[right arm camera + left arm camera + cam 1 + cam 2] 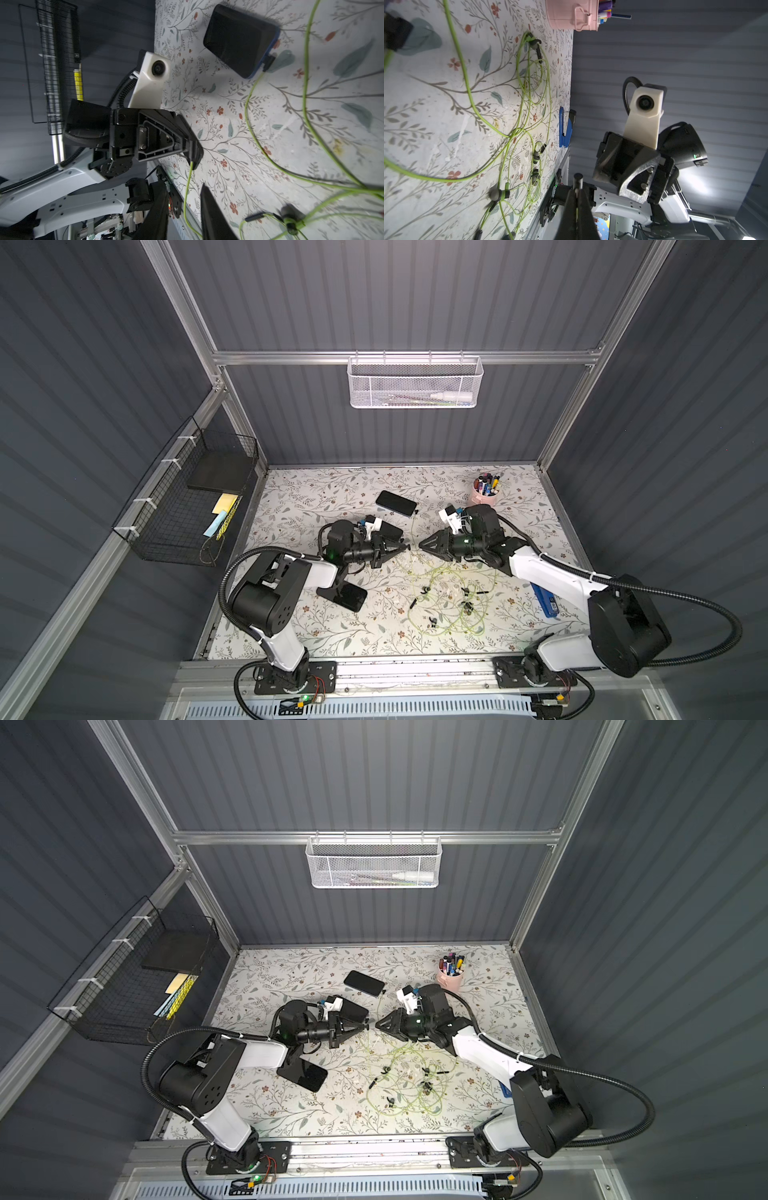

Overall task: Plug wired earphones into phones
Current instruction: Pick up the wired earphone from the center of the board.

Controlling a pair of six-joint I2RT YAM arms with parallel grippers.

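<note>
Showing three phones (396, 503), one tangle of earphones (467, 606), one pink cup (484, 499).

The left arm (291, 572) and right arm (548, 576) reach inward from their bases at the near edge, forearms low over the surface (332, 497). Their grippers face each other tip to tip at the middle, just apart. The left gripper (406, 548) has its fingers (571, 207) pressed together on a short black earphone plug (578, 179) that sticks out past the tips. The right gripper (420, 546) has its fingers (212, 212) parted, with a clear gap between them.
</note>
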